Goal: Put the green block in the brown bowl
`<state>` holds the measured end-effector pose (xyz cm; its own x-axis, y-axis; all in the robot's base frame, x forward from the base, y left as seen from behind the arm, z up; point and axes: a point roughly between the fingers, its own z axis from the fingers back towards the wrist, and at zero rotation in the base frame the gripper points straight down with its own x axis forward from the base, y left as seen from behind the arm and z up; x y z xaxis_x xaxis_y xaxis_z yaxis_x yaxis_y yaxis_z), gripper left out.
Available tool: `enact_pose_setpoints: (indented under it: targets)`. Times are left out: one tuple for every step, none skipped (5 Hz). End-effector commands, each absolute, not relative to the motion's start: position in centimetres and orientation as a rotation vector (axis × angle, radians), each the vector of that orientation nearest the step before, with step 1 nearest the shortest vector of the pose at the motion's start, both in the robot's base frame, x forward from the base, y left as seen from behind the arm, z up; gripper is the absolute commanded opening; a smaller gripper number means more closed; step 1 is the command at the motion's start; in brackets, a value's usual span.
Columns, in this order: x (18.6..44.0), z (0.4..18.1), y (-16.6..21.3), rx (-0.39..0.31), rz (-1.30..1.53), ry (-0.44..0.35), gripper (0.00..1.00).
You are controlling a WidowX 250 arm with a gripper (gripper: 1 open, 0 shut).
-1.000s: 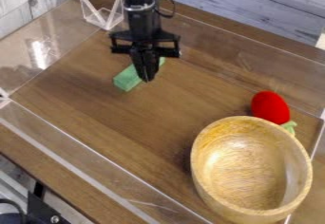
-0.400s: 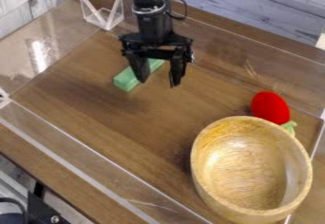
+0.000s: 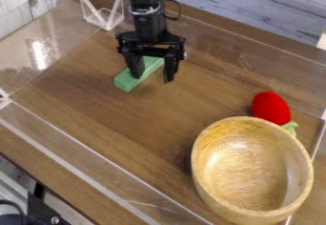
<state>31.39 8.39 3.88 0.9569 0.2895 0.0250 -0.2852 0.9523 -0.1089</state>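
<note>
At the far left, the dark wood-grain tabletop (image 3: 114,143) shows long streaks and a soft glare, edged by clear, glossy plastic walls (image 3: 76,167). A little right of that, the green block (image 3: 132,77), a small matte light-green bar with flat faces and square edges, lies flat on the tabletop in the upper left part of the scene, well apart from the bowl. Directly over it hangs the black arm with its claw (image 3: 151,68) pointing down; the two dark fingers are spread wide and released, straddling the right end of the block, and whether they touch it cannot be told. Behind the arm stands a small clear angular stand (image 3: 102,14). Further right, a smooth, rounded red toy (image 3: 269,107) with a bit of green at its base sits just beside the far rim of the brown bowl (image 3: 216,138), a large round vessel of pale wood with visible grain and a thick rim, at the lower right.
</note>
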Motion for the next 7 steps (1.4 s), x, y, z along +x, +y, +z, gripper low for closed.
enact_pose_setpoints:
  targets:
    - [32.1,4.2,9.4,-0.082,0.321,-0.087,1.0]
    - [31.9,3.2,9.6,-0.074,0.346,-0.08,0.0]
    - [31.6,4.0,9.6,-0.074,0.329,-0.078,0.0]
    - [31.1,6.2,9.3,-0.077,0.308,-0.069,0.0]
    - [31.6,7.4,9.4,-0.085,0.252,-0.068,0.0]
    - [32.8,9.7,9.6,-0.107,0.191,-0.081,0.0]
    - [33.0,11.9,7.7,-0.111,0.228,-0.095,0.0]
